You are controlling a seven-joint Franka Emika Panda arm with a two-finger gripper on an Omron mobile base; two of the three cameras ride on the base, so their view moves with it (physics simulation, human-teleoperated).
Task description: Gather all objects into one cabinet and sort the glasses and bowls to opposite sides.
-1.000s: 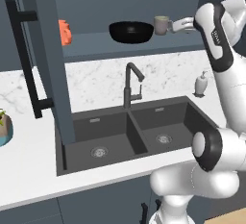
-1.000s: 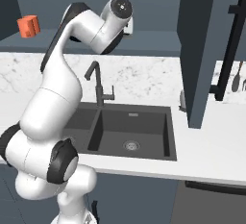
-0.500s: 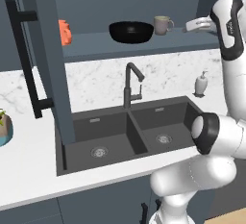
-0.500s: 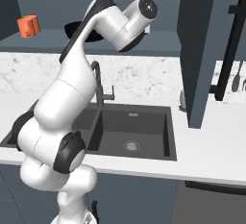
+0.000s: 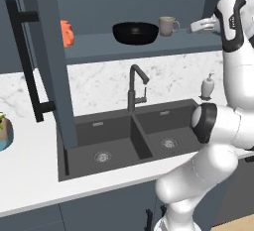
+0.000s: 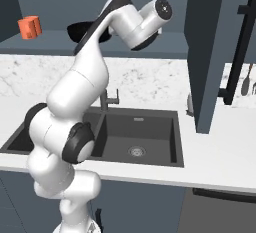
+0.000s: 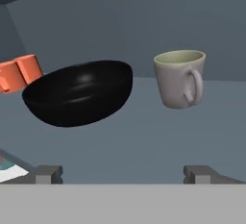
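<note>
On the open cabinet shelf [image 5: 149, 44] four items are seen: two orange cups [image 5: 67, 32] far left, black bowl [image 5: 135, 32] in the middle, mug [image 5: 168, 26] just right of it. The gripper [image 5: 201, 25] is held level with the shelf, right of the mug, jaws fully spread, nothing gripped. The mug is judged rigid, light, glazed and slippery; a grasp across the body, clear of the handle, is advised.
</note>
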